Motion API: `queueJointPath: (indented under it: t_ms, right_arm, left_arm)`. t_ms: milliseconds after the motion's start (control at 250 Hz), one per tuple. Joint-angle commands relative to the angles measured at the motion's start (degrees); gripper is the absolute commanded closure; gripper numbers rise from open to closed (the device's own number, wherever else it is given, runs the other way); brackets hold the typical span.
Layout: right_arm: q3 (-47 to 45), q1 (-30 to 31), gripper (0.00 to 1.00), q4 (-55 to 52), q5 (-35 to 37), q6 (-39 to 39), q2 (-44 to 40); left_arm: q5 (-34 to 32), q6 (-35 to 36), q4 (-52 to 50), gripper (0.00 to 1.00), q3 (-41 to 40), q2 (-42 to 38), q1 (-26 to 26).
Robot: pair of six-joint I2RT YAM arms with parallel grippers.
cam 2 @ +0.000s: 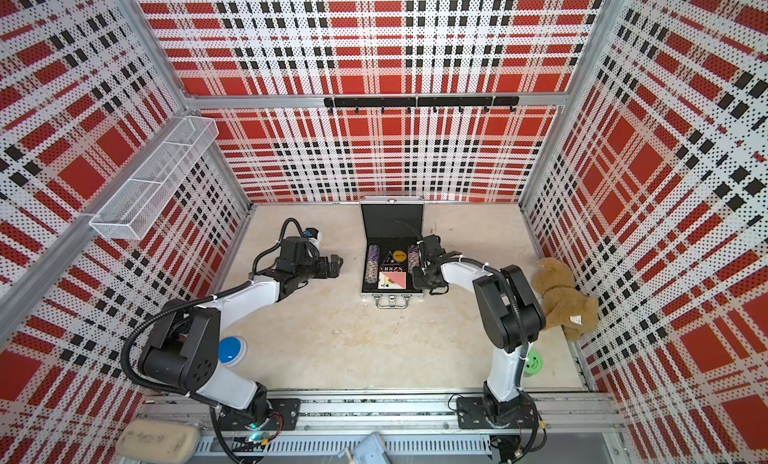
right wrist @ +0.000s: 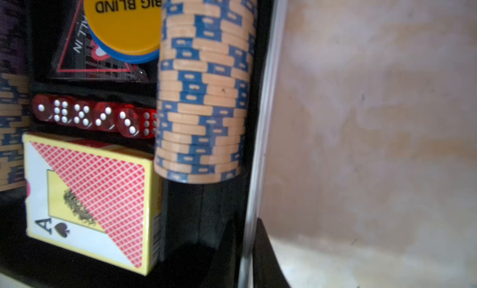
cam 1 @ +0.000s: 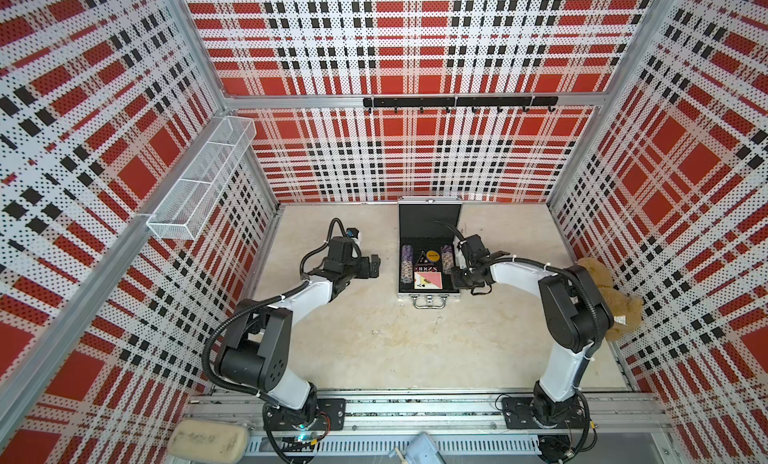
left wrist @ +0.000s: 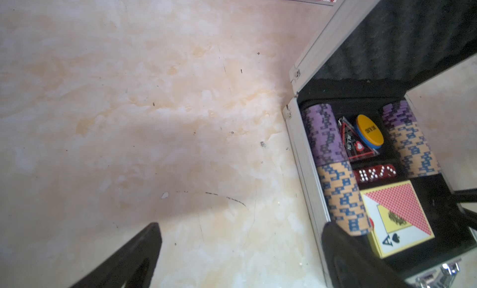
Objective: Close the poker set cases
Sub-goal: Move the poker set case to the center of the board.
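"BIG BLIND" on yellow button

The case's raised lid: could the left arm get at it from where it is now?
Probably yes. The left gripper hangs open beside the case, only bare table between them, and the lid stands raised at the case's far edge with that side unblocked.

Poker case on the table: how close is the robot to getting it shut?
Nothing is done yet: the poker case lies open, lid raised, chips and cards showing. In hand: the right gripper seems pinched on its right rim; the left gripper hangs open beside it, apart. Left to do: fold the lid down.
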Motion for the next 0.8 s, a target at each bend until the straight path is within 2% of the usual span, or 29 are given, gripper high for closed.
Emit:
queueJointPath:
  t_ms: [0, 488, 500, 548, 796]
  right_arm:
    - [-5.32, 2.98, 1.00, -7.97, -4.58, 1.07, -0.70]
    - [-15.72, 10.23, 1.00, -9.20, -8.27, 11.30, -9.07]
    - [-15.84, 10.36, 1.00, -9.20, -8.39, 11.53, -9.26]
    - [-16.28, 10.64, 1.00, -9.06, -9.08, 12.02, -9.79]
    - [-16.22, 11.65, 0.86, -9.04, -12.32, 12.63, -11.02]
  left_arm:
    - [-0.62, -0.35, -0.42, 0.01, -0.63, -2.35, -0.55]
    - [-2.29, -0.61, -2.83, 0.01, -3.96, -6.31, -0.85]
    - [-2.39, -0.65, -2.89, 0.01, -4.09, -6.49, -2.33]
    - [-2.60, -0.72, -3.31, 0.01, -4.45, -6.98, -2.58]
    - [-3.52, -0.69, -5.22, 0.01, -5.23, -8.75, -2.92]
